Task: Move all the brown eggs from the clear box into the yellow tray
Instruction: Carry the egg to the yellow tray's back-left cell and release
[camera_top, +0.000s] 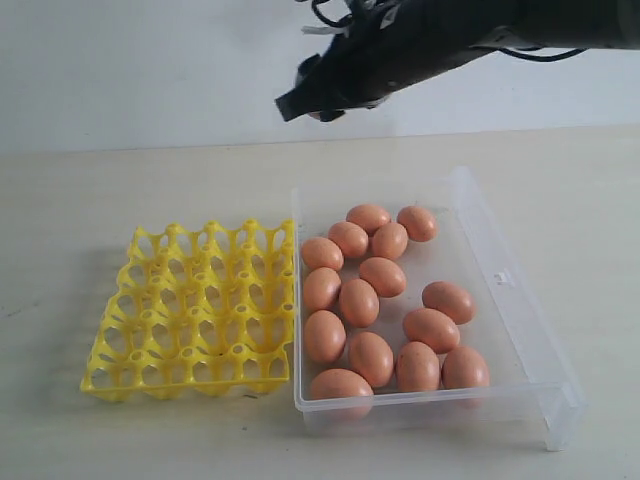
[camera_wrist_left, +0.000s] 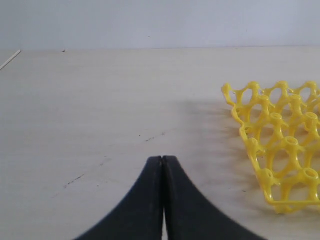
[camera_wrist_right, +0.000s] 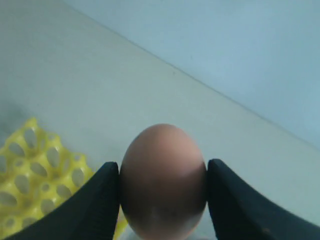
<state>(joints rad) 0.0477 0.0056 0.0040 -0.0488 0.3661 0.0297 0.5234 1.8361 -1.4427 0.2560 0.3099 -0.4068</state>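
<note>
Several brown eggs (camera_top: 358, 300) lie loose in the clear box (camera_top: 500, 270), which stands right of the yellow tray (camera_top: 140, 245). No egg shows in the tray's cups. High above the box's far left corner hangs my right gripper (camera_top: 300, 100). In the right wrist view that gripper (camera_wrist_right: 163, 175) is shut on one brown egg (camera_wrist_right: 162, 150), with a black finger (camera_wrist_right: 95, 200) pressed against each side; a corner of the tray (camera_wrist_right: 30, 175) lies below. My left gripper (camera_wrist_left: 163, 159) is shut and holds nothing, well above the table, left of the tray.
The pale tabletop (camera_top: 100, 180) runs back to a white wall (camera_top: 150, 60). The box's clasp tab (camera_top: 503, 277) sits on its right wall. The right arm's dark body and cables (camera_top: 450, 30) cross the top of the exterior view.
</note>
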